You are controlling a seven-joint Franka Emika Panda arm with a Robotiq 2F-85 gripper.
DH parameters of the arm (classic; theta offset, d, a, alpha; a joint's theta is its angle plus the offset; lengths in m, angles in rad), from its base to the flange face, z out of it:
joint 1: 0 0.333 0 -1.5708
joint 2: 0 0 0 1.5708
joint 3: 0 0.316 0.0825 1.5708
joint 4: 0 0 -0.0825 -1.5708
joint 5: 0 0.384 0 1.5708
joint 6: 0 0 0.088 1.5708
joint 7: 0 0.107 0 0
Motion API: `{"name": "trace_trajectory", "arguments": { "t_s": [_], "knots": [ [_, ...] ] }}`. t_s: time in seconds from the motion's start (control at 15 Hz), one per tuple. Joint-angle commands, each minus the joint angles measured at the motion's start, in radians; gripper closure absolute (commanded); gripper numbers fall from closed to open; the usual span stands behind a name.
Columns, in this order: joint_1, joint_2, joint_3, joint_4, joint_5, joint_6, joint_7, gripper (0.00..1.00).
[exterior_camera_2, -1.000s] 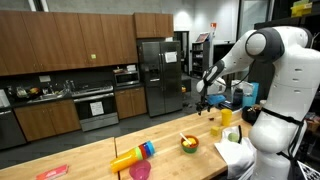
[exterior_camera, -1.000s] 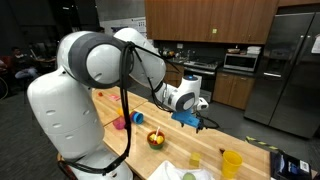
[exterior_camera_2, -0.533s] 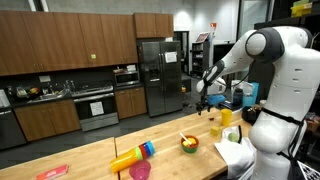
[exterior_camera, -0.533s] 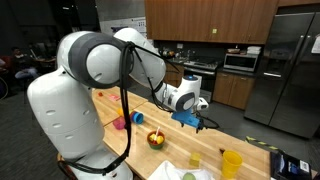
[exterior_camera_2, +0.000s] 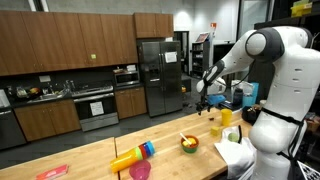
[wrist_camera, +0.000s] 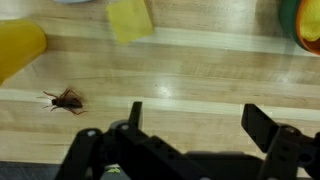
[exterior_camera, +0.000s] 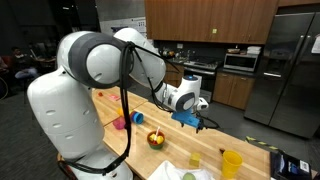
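My gripper [wrist_camera: 198, 112] hangs open over bare wooden tabletop [wrist_camera: 180, 70], with nothing between its two dark fingers [wrist_camera: 264, 124]. In both exterior views it hovers above the long table, gripper [exterior_camera: 196, 119] and gripper [exterior_camera_2: 203, 103]. In the wrist view a small yellow block [wrist_camera: 130, 19] lies beyond the fingers. A yellow cup [wrist_camera: 18, 50] sits at the left edge and a bowl's rim [wrist_camera: 304, 22] shows at the top right. A dark insect sits on the wood. In an exterior view the bowl [exterior_camera: 155, 139] holds fruit-like pieces.
A yellow cup [exterior_camera: 232, 162] and a yellow block [exterior_camera: 195, 158] stand near the table's end. A pink cup [exterior_camera_2: 140, 170] and a yellow-and-blue cylinder [exterior_camera_2: 131, 157] lie farther along. Kitchen cabinets and a steel fridge [exterior_camera_2: 158, 75] stand behind.
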Motion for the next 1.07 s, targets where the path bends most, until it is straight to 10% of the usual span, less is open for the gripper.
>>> {"name": "trace_trajectory", "arguments": {
  "t_s": [0.0, 1.0],
  "knots": [
    [-0.007, -0.001, 0.008, 0.000, 0.000, -0.002, 0.001, 0.00],
    [0.000, 0.029, 0.018, 0.030, -0.059, -0.068, -0.085, 0.00]
  ]
}}
